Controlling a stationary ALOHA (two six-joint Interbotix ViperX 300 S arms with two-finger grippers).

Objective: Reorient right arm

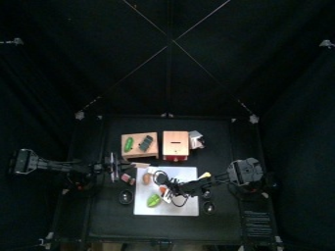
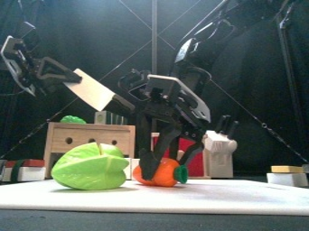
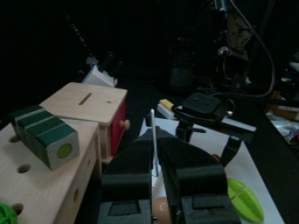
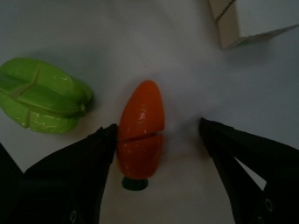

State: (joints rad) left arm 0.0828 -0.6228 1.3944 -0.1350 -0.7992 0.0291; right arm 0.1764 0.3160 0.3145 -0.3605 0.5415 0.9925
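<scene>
Counter, black and small, carries a white mat that serves as the landmark for everything else. Behind the mat stand a pale wooden box and, just beside it, a red box; a green-and-white block rests on top of the wooden one.

From the mat's right side the right arm reaches in and bends steeply down over the mat's middle. Its right pincer hangs spread wide, jaws on either side of an orange toy carrot lying on the mat, without touching it.

From the mat's left side the left arm comes in; its left pincer is clenched on a toy knife, blade raised above the mat.

Near the carrot, on the mat, lies a green toy vegetable.
</scene>
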